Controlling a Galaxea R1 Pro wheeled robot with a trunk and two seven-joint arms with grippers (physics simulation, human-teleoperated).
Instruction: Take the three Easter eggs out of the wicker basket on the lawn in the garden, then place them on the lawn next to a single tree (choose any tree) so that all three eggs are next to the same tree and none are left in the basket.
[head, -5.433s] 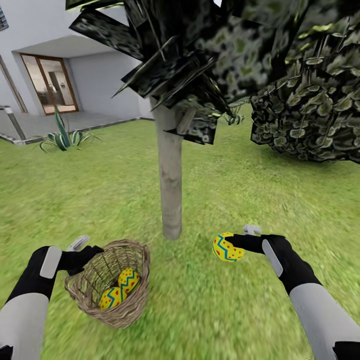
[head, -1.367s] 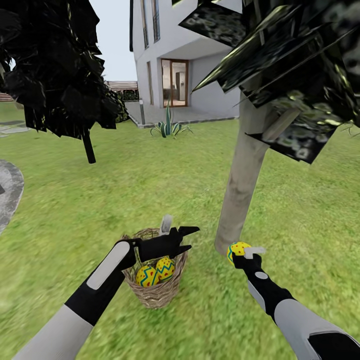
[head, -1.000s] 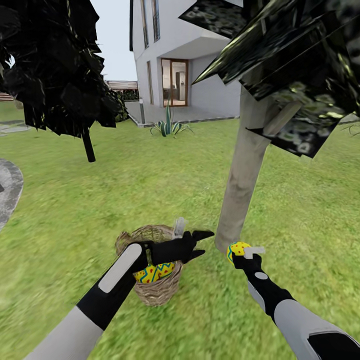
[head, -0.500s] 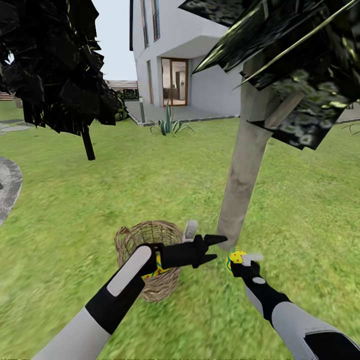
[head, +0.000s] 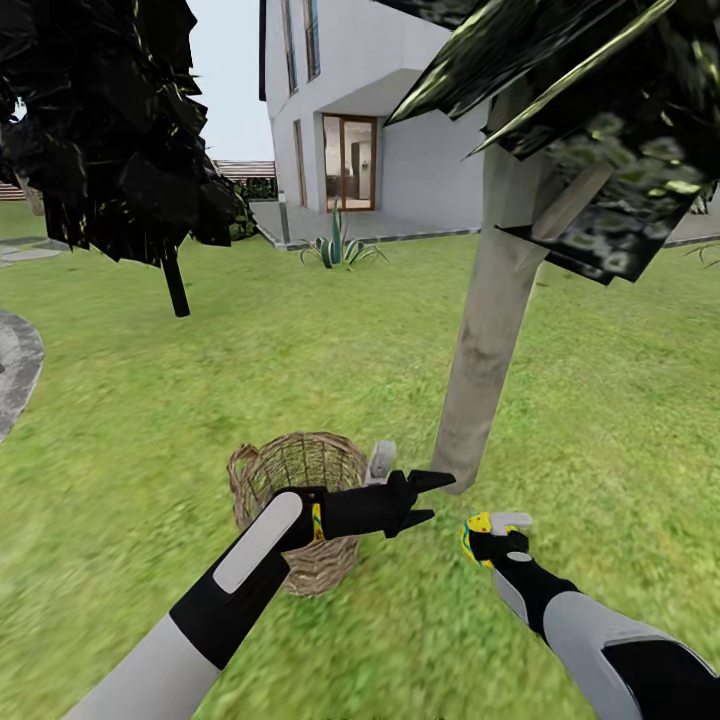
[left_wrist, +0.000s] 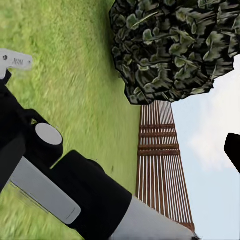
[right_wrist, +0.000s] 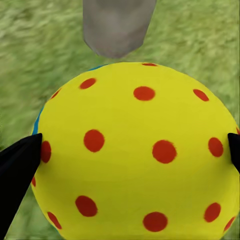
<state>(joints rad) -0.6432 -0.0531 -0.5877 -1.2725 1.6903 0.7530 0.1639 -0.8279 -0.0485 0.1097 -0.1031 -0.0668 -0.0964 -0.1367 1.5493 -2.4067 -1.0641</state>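
Observation:
My right gripper (head: 482, 528) is shut on a yellow red-dotted Easter egg (head: 472, 530), held low over the lawn (head: 600, 420) just in front of the foot of the pale tree trunk (head: 490, 330). In the right wrist view the egg (right_wrist: 135, 155) sits between both black fingertips (right_wrist: 17, 167), with the trunk (right_wrist: 117, 25) right behind it. My left gripper (head: 438, 498) is open and empty, reaching past the wicker basket (head: 290, 470) toward the trunk. The left forearm hides most of the basket's inside; a sliver of a yellow egg (head: 316, 522) peeks out beside it.
A thin dark-trunked tree (head: 176, 288) stands at the back left, near a grey stone patio (head: 12, 370) at the left edge. A spiky plant (head: 338, 252) and a white house (head: 380, 110) lie beyond. The left wrist view has my right arm (left_wrist: 75, 190), a bush (left_wrist: 175, 45) and a wooden trellis (left_wrist: 160, 155).
My left gripper has swung right from above the basket toward the trunk, still open. My right gripper has sunk lower toward the grass with the egg. The view has shifted slightly.

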